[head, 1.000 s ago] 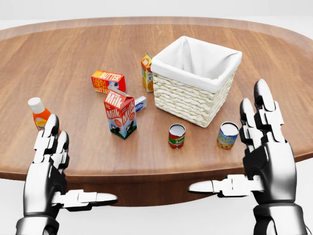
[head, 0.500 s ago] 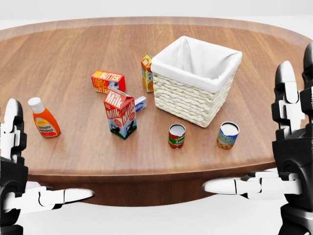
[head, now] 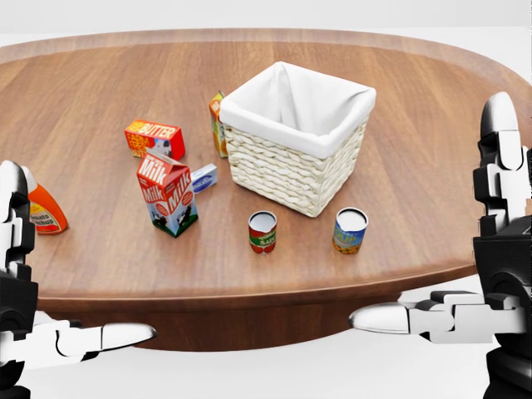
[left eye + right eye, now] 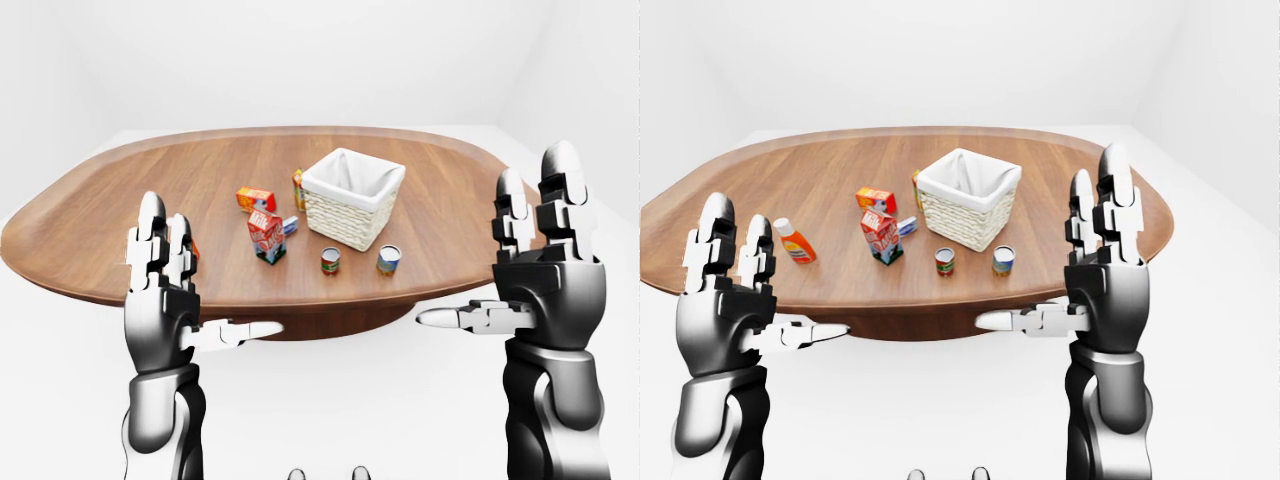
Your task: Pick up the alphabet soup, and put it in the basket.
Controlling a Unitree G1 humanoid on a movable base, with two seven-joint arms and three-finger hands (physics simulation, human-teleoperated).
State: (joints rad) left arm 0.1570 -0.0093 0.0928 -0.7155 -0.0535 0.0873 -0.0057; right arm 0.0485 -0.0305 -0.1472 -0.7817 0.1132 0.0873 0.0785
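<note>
Soup can (image 3: 350,232): a short upright cylinder with a blue and yellow label, which I take to be the alphabet soup. It stands on the worktop (image 3: 416,150), beyond the thumb tip of the right hand (image 3: 503,266) and toward the left of its raised fingers (image 3: 499,158), well apart from both.

Handling, as a judgement: the can is probably stiff and will not yield to a squeeze. It is likely heavy for its size, and its label is smooth enough to slip. The curved side wall at mid-height seems the best place to hold it, thumb on one side and two fingers opposite. The top is flat and offers little purchase.

Basket (image 3: 283,170): woven, with a white cloth lining and open at the top. It sits just beyond the can, farther from the fingers.

Second can (image 3: 262,232): red and green, beside the soup can on the side away from the right fingers. The two are apart, though close enough to be mistaken for one another.

Milk carton (image 3: 169,193), butter box (image 3: 155,139), orange carton (image 3: 218,125) and small blue box (image 3: 204,177): grouped nearer the left hand (image 4: 720,310).

Orange bottle (image 3: 43,209): just beyond the left fingers.

Both hands are spread wide and hold nothing, with fingers upright and thumbs pointing inward. They are short of the worktop's near edge.
</note>
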